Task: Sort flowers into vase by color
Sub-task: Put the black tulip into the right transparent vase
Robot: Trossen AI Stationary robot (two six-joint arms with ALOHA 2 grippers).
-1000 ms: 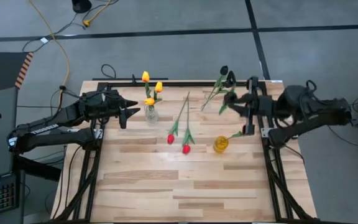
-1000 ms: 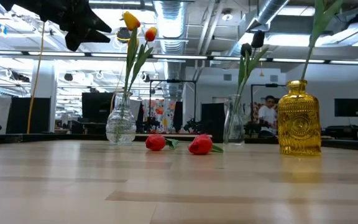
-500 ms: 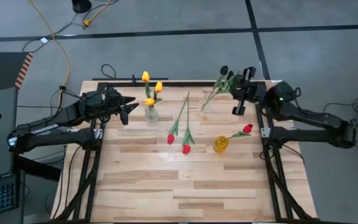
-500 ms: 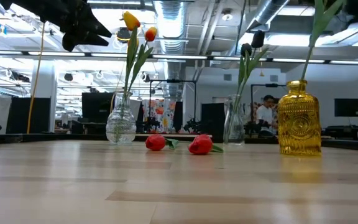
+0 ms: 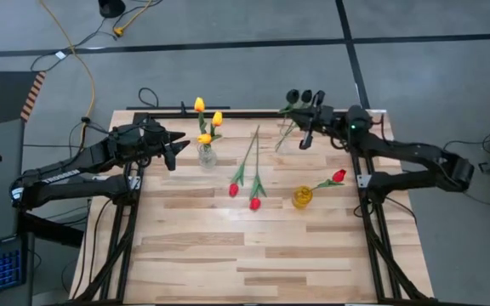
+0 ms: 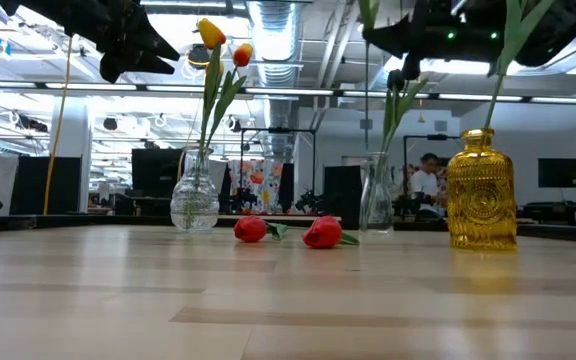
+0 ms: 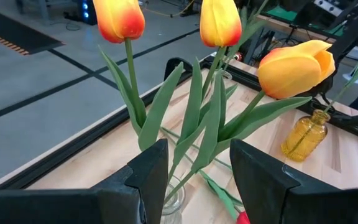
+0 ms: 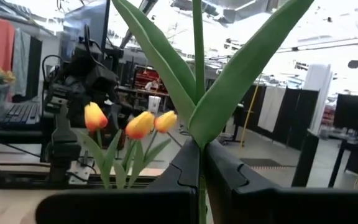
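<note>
Three yellow tulips (image 5: pixel 204 121) stand in a clear vase (image 5: pixel 206 157) at far left. My left gripper (image 7: pixel 194 186) hangs open just to the vase's left, level with the stems. Two red tulips (image 5: pixel 245 195) lie flat mid-table. A third red tulip (image 5: pixel 339 176) leans out of an amber vase (image 5: pixel 302 197). Near-black tulips (image 5: pixel 299 96) rise from a far clear vase (image 6: pixel 376 200). My right gripper (image 5: pixel 301 123) is beside them, shut on a green stem; which head is on that stem is unclear. My right gripper pinches a tulip stem (image 8: pixel 200 163) between its two fingers (image 8: pixel 182 171), just below where two leaves (image 8: pixel 229 81) branch off. The fingers come level from the table's right, across the upright stem. The head is outside the wrist view, and the lower end is hidden.
A black frame rail (image 5: pixel 245 111) borders the table's far and side edges. The near half of the wooden table (image 5: pixel 253 255) carries no objects. In the low view a person (image 6: pixel 430 180) sits far back in the room.
My right gripper has swung from beside the amber vase toward the table's far left, up to the far clear vase, carrying its green stem along. With the arm gone, the red tulip in the amber vase shows. In the low view the right arm now appears at the top.
</note>
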